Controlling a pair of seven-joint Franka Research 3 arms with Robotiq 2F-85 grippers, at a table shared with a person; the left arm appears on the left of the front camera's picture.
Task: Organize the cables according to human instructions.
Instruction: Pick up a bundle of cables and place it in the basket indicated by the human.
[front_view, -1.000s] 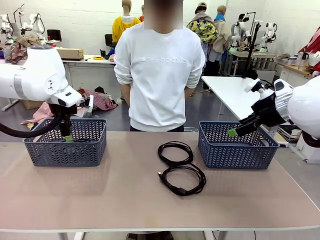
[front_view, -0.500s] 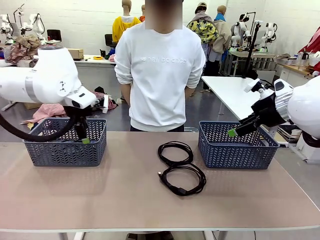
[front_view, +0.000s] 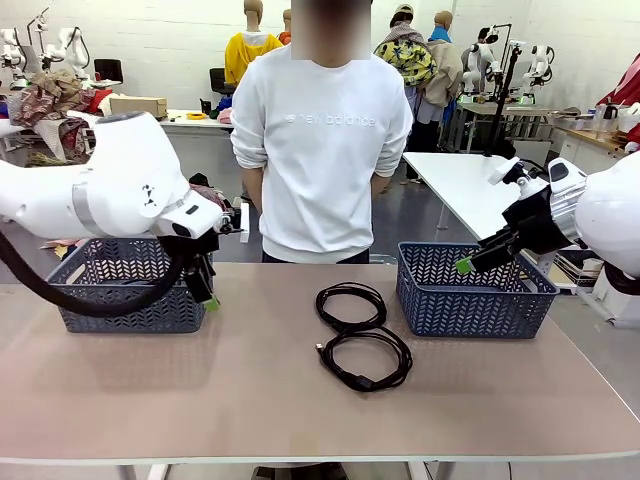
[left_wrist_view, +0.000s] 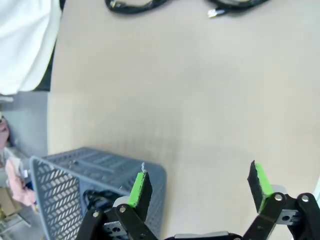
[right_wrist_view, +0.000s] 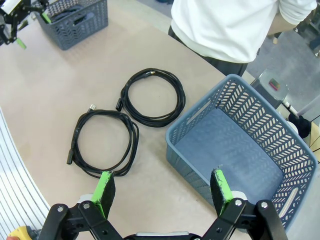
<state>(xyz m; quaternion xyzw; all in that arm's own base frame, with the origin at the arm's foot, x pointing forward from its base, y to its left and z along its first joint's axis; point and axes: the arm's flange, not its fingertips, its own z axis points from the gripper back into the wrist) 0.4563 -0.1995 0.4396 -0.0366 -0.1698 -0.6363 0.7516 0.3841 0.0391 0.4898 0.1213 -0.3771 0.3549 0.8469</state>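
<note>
Two coiled black cables lie mid-table in front of the person: the far one (front_view: 383, 305) (right_wrist_view: 181, 97) and the near one (front_view: 365, 384) (right_wrist_view: 132, 142). A third cable (left_wrist_view: 95, 197) rests in the left grey basket (front_view: 120, 310). My left gripper (front_view: 207, 292) (left_wrist_view: 200, 185) hangs open and holds nothing, just past that basket's right end, well above the table. My right gripper (front_view: 465, 265) (right_wrist_view: 162, 187) is open with nothing in it, above the near-left rim of the right blue-grey basket (front_view: 470, 305) (right_wrist_view: 240, 145), which has nothing in it.
A person in a white sweatshirt (front_view: 320, 140) stands at the far edge, hands behind the back. Bare tabletop (front_view: 250, 400) stretches between the baskets and toward me. The two baskets flank the cables.
My left arm has swung rightward, from over the left basket to just past its right end. The right arm and the cables have not moved.
</note>
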